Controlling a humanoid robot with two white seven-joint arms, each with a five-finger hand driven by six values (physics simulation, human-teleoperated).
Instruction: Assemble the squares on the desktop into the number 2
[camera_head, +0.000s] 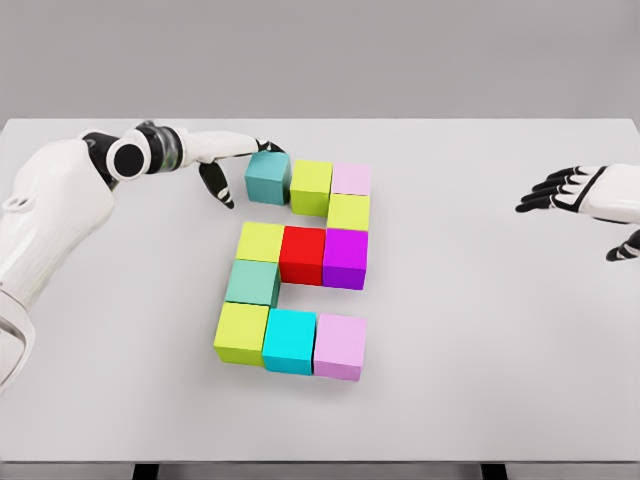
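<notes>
The left hand (232, 160) was open, with a teal, rigid-looking cube (268, 178) at its fingertips, top-left of the block numeral. It likely handled light and stiff, best pinched on opposite flat faces. The right hand (572, 190) hovered relaxed, holding nothing.

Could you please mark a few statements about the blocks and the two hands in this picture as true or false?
1. The left hand is at the teal block in the top row. True.
2. The red block sits in the bottom row. False: it is in the middle row, between a yellow-green block and the purple block.
3. The right hand holds a block. False: its fingers are spread and empty, far to the right of the blocks.
4. The cyan block lies in the bottom row beside a pink block. True.
5. The blocks are stacked two high. False: all lie flat on the white table.
</notes>
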